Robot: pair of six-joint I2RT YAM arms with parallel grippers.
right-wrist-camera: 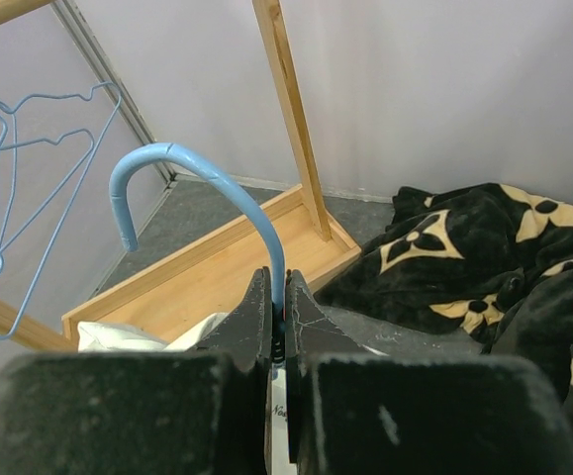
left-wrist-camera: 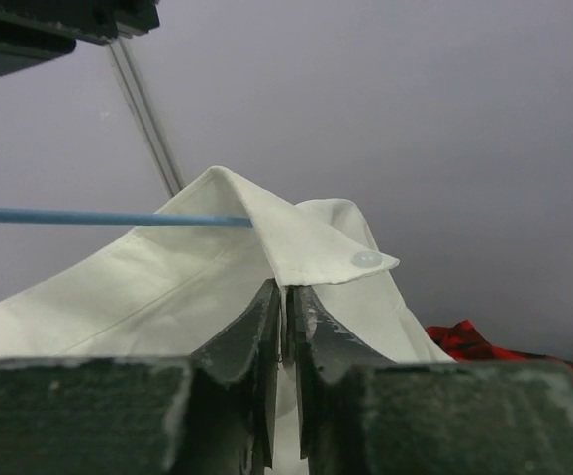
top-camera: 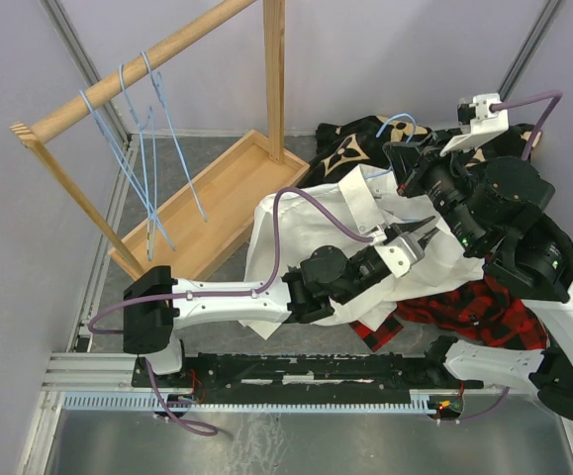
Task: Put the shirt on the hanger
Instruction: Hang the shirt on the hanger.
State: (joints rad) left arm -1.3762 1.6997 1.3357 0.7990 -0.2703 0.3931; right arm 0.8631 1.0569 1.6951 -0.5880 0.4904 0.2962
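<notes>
While the right gripper (right-wrist-camera: 284,279) is clamped tight on the stem of the light-blue hanger (right-wrist-camera: 258,218), just below its hook, we see that hook curl up and to the left above the fingertips. The left gripper (left-wrist-camera: 286,291) has its jaws drawn almost together, and a fold of the shirt (top-camera: 271,249) is pinched between them directly under the collar (left-wrist-camera: 296,230). The buttoned collar point (left-wrist-camera: 366,259) hangs just above and to the right of the fingertips.

In the left wrist view, one thin blue arm of the hanger runs in level from the left and disappears under the raised collar, so on that side the wire sits inside the neck. We cannot tell whether the other shoulder is on the wire.

From above, the shirt's neck is lifted between the two grippers, which sit close together, the right one farther back. Its cream body spreads left toward the tray (top-camera: 217,198) of the wooden rack (top-camera: 167,49), and the left arm reaches across it. A plaid garment (top-camera: 464,307) lies at the shirt's near-right edge and a black flowered blanket (right-wrist-camera: 464,247) lies behind — three spare hangers (top-camera: 147,139) hang on the rack's rail.
</notes>
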